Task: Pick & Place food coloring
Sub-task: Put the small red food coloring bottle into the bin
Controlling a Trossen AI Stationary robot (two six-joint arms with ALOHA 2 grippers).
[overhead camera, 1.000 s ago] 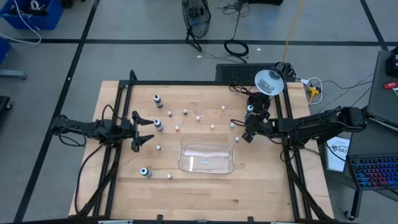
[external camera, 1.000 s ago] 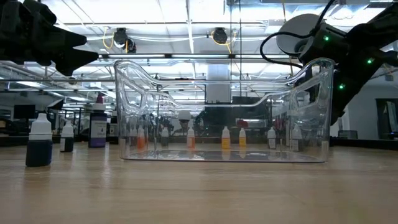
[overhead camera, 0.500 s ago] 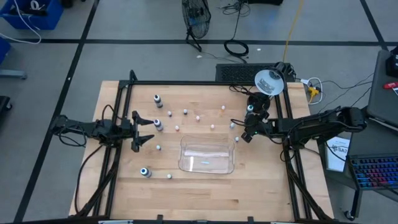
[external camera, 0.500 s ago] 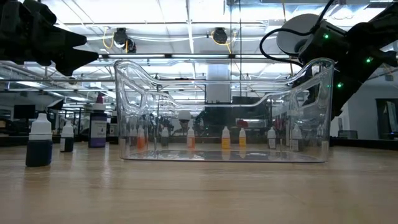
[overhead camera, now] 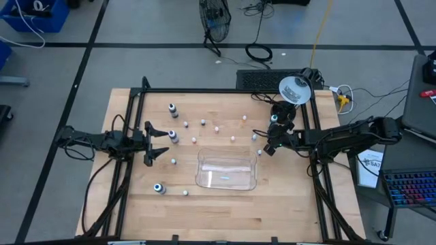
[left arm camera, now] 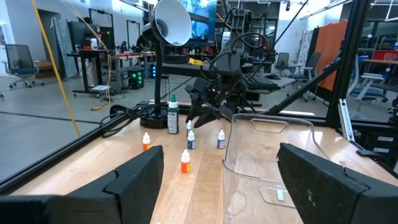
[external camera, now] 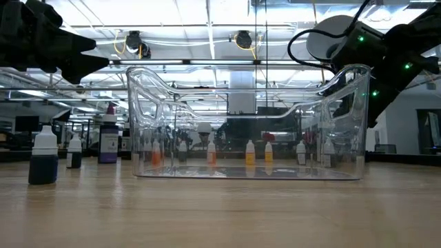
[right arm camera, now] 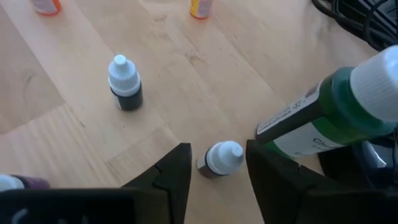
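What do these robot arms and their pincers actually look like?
Both arms are dark, nearly black, built of jointed segments with black cables looping off their outer ends. The left gripper ends in two flat, pointed black fingers. The right gripper has two blocky black fingers with angled inner faces. In the low view, small green lights glow on the right arm. No readable markings show.
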